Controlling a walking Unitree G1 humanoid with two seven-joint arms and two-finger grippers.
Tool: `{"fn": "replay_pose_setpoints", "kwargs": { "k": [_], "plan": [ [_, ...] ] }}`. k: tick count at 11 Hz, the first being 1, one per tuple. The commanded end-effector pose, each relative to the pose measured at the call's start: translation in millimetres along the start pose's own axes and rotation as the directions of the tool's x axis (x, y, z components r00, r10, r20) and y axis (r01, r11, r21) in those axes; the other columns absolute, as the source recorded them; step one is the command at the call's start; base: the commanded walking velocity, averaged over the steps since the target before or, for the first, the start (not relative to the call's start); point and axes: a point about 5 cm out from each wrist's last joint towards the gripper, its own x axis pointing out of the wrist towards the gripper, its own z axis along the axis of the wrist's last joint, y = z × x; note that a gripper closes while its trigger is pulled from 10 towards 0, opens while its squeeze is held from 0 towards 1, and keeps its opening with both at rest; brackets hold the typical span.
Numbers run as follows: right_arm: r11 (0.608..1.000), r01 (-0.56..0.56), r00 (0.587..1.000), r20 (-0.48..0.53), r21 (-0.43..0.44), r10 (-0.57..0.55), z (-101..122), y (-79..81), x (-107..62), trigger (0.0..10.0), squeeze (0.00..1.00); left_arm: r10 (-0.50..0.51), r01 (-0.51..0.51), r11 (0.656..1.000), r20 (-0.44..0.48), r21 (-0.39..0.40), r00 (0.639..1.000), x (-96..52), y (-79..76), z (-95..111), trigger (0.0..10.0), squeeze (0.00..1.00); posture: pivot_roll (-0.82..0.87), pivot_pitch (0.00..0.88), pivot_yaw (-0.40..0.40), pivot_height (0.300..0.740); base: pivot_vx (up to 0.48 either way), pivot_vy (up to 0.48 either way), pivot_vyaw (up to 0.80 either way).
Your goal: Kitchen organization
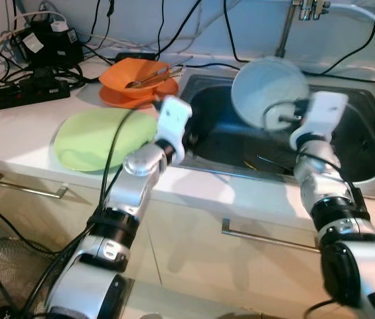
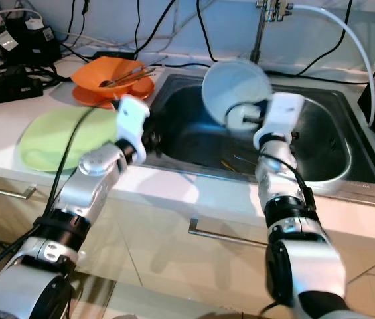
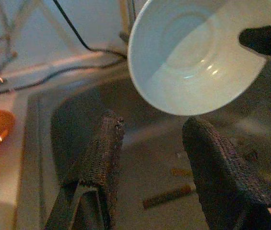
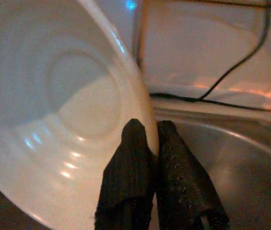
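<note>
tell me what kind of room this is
Most likely a home kitchen: a steel sink with a tap set in a white counter, and the right gripper holding a white bowl above the sink.

My right claw [image 4: 147, 139] pinches the white bowl's [image 1: 267, 90] rim; the bowl is cut by the right wrist view's edge. The bowl and my forearm hide part of the sink [image 1: 366, 143] floor. Small bits on the sink bottom [image 3: 166, 196] are too blurred to identify. The faucet [image 1: 306, 10] is cropped at the top.
</note>
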Motion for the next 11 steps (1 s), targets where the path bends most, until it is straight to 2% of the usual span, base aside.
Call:
{"fn": "replay_pose_setpoints", "kwargs": {
  "k": [1,2,5,6,8,11],
  "plan": [
    [0.998,-0.007,0.999,0.036,-0.06,0.009,14,4.5,6.4,10.0,0.0,-0.022,0.022,1.0,-0.018,0.012,1.0,-0.8,-2.0,2,10.0,0.0,0.22,0.0,0.002,0.74,0.0,0.0,0.0],
    [0.991,-0.027,1.0,0.007,-0.133,0.028,10,9.5,7.2,10.0,0.0,-0.075,0.075,0.997,-0.058,-0.002,0.996,-2.7,-10.8,-1,10.0,0.0,0.23,0.0,-0.003,0.74,0.0,0.0,0.0],
    [0.967,-0.107,0.992,-0.088,-0.229,0.089,-4,21.2,4.2,10.0,0.0,-0.1,0.099,0.995,-0.081,-0.019,0.992,-3.6,-15.9,-2,10.0,0.0,0.24,0.0,-0.01,0.74,0.0,0.0,0.0],
    [0.96,-0.13,0.984,-0.15,-0.25,0.094,-14,23.2,0.7,10.0,0.0,-0.109,0.107,0.994,-0.091,-0.024,0.99,-5.1,-18.1,0,10.0,0.0,0.24,0.0,-0.01,0.74,0.0,0.0,0.0],
    [0.961,-0.147,0.971,-0.217,-0.234,0.096,-27,25.3,-4.6,10.0,0.0,-0.117,0.114,0.993,-0.101,-0.029,0.988,-7.7,-20.8,0,10.0,0.0,0.26,0.0,-0.022,0.74,0.0,0.0,0.0],
    [0.952,-0.193,0.957,-0.259,-0.236,0.13,-35,33.5,-9.3,10.0,0.0,-0.114,0.111,0.993,-0.128,-0.032,0.985,-11.2,-20.9,-2,10.0,0.0,0.27,0.0,-0.028,0.74,0.0,0.0,0.0]
  ]
}}
